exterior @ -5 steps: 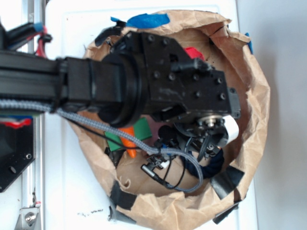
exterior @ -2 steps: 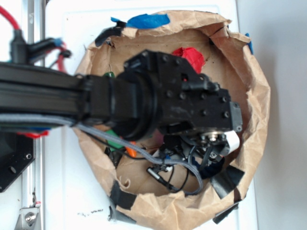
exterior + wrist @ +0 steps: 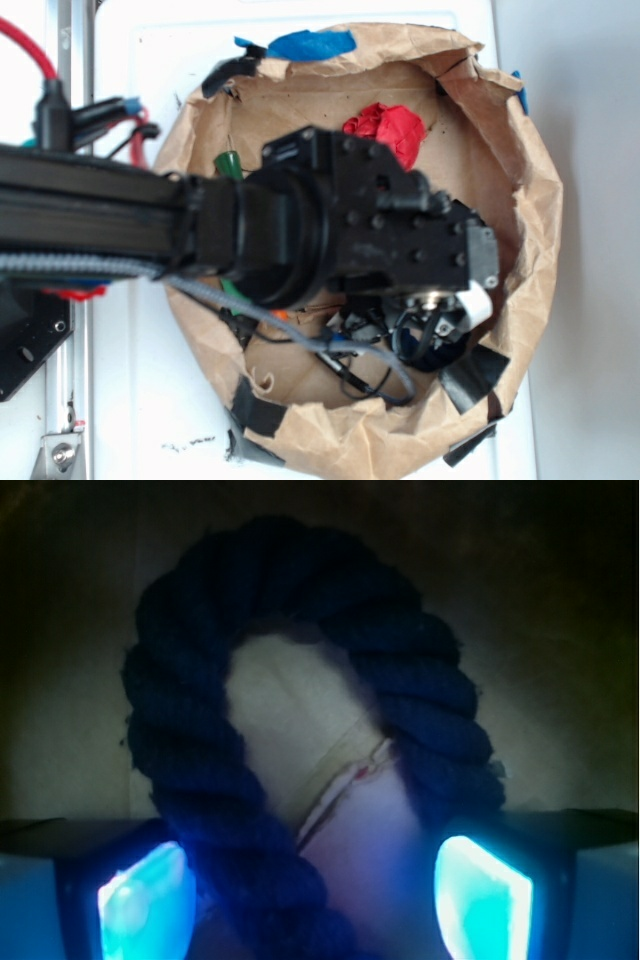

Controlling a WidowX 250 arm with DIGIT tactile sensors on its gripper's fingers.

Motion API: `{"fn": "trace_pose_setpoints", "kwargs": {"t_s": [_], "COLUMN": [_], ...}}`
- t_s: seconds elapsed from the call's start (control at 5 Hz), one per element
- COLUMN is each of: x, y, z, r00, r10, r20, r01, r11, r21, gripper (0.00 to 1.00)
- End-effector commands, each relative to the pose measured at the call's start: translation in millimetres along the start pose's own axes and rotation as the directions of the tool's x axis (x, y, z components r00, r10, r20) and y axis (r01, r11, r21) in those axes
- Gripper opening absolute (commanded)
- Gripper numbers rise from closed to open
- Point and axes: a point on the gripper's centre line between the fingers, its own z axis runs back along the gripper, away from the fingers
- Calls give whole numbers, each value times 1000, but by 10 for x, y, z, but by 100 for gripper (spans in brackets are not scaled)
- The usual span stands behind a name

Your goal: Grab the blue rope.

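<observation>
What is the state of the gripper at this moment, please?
Gripper: open, holding nothing yet; the blue rope loops between its two fingers, which stand apart on either side.

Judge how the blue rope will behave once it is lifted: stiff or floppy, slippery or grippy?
Probably floppy: in the wrist view the blue rope already lies bent in a tight loop, so the free parts should sag. Its thick twisted strands look rough, so likely grippy. The tool straddles one strand, open; the rest may trail.
</observation>
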Motion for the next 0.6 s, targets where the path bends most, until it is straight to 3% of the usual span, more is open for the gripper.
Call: {"fn": "trace_pose_setpoints", "kwargs": {"t_s": [0.0,0.4], "x": [13,-8], "y": [-145,-146], "z": [-107,-47], "r00": [1000,1000], "r10": [-25,-31], "r20": [-4,4], "r01": [25,31], "r11": [999,999], "r21": [-20,-15], "gripper": [0,0]}}
